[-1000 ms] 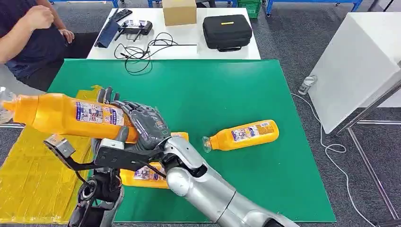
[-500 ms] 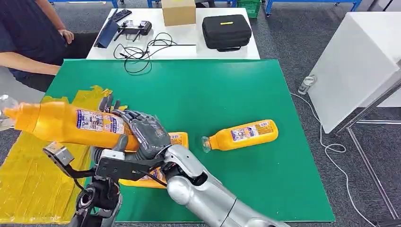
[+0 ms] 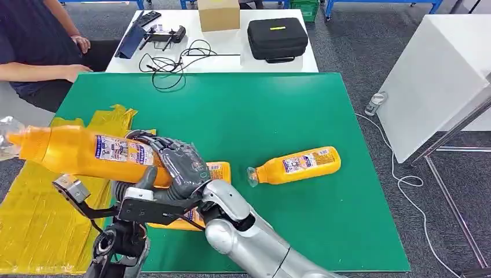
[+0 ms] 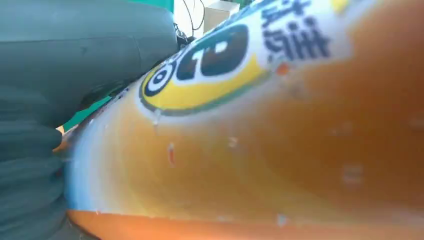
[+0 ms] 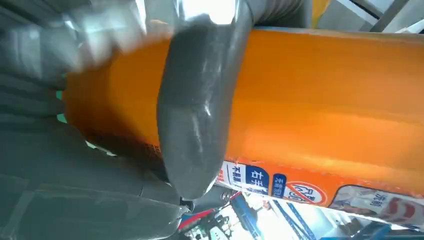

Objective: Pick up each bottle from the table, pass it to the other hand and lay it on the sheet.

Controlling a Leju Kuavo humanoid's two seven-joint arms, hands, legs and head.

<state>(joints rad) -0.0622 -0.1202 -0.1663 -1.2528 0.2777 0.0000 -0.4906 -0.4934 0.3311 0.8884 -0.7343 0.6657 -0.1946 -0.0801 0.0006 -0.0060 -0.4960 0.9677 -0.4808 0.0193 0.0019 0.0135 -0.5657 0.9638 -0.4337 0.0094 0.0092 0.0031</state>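
Right at the front the right hand (image 3: 176, 165) is wrapped around the base end of the held bottle (image 3: 81, 152), fingers and thumb closed on its orange body. The left hand (image 3: 134, 186) sits just under that same end, and it grips the bottle too. The bottle's long axis runs level, cap pointing away from the right hand and out over the yellow sheet (image 3: 40, 217), so the left arm looks nearer the drop. Four bottles counted: one held, two bottles lying below the hands, a fourth bottle (image 3: 296, 165) lying farther across the green counter (image 3: 249, 110).
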